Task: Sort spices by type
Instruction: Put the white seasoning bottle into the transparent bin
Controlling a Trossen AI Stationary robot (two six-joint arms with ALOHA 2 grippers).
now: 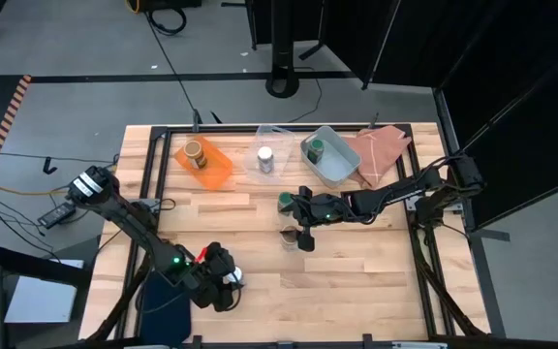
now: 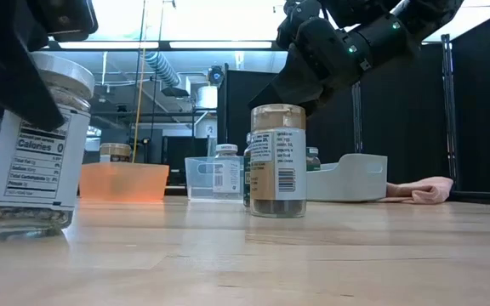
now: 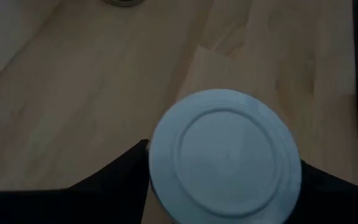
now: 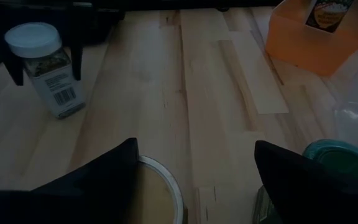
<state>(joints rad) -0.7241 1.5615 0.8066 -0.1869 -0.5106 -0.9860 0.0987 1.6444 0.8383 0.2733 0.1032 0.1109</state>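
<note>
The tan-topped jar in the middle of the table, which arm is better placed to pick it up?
The right. Its pincer hangs open directly over the tan-topped jar, while the left pincer sits at the near edge around a white-lidded jar.

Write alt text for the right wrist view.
The right gripper hangs open above a tan-topped spice jar, beside a green-lidded jar. Farther off, the left gripper straddles a white-lidded jar; an orange tray holds another jar.

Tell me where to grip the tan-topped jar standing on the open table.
Grip the tan-topped jar just under its cap, coming straight down from above. It stands upright, and a green-lidded jar stands close beside it, so a level approach looks cramped. The right gripper already hangs over it with its jaws apart.
</note>
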